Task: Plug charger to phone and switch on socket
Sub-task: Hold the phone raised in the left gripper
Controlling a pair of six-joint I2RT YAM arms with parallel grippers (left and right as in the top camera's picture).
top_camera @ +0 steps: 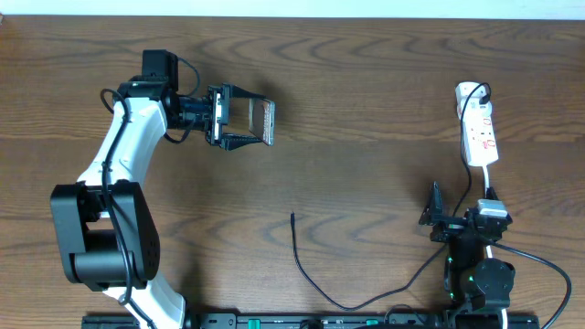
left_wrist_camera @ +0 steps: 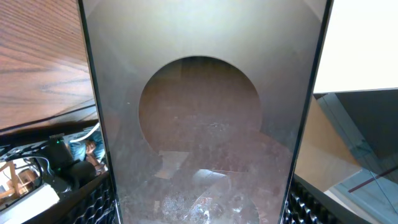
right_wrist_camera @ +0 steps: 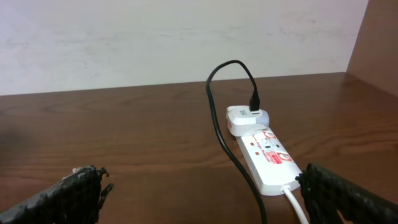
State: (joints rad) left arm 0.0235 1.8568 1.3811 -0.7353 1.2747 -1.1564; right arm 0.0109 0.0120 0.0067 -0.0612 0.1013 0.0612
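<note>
— Left gripper point(top_camera: 263, 122): what's in it?
— The phone point(left_wrist_camera: 205, 118), clamped between wide-set fingers, its glossy screen towards the wrist camera.
— And the right gripper point(right_wrist_camera: 200, 177)?
— Spread wide, empty, facing the socket point(top_camera: 478, 128) at the far right.
— The charger point(top_camera: 292, 217)?
— Its tip lies loose on the table point(top_camera: 366, 73) between the arms, long axis pointing away, left of the right gripper. I'd send that free arm.
</note>
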